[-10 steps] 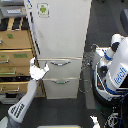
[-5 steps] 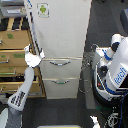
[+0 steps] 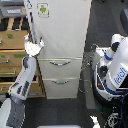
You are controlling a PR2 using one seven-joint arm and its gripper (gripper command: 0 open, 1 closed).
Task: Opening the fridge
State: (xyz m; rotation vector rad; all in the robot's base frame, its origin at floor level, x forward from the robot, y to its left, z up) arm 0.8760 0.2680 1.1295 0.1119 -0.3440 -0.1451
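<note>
Hand (image 3: 36, 46) at fridge (image 3: 62, 35) edge, green-logo sticker (image 3: 43, 9)

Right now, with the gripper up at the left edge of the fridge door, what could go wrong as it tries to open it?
1. The gripper sits at the very edge of the fridge door; whether it holds anything is unclear, so it may slip off.
2. The wooden cabinet stands right beside that edge, so the arm could bump it while pulling.
3. If the door swings toward the exterior view's right, it might reach the white robot standing there.
</note>
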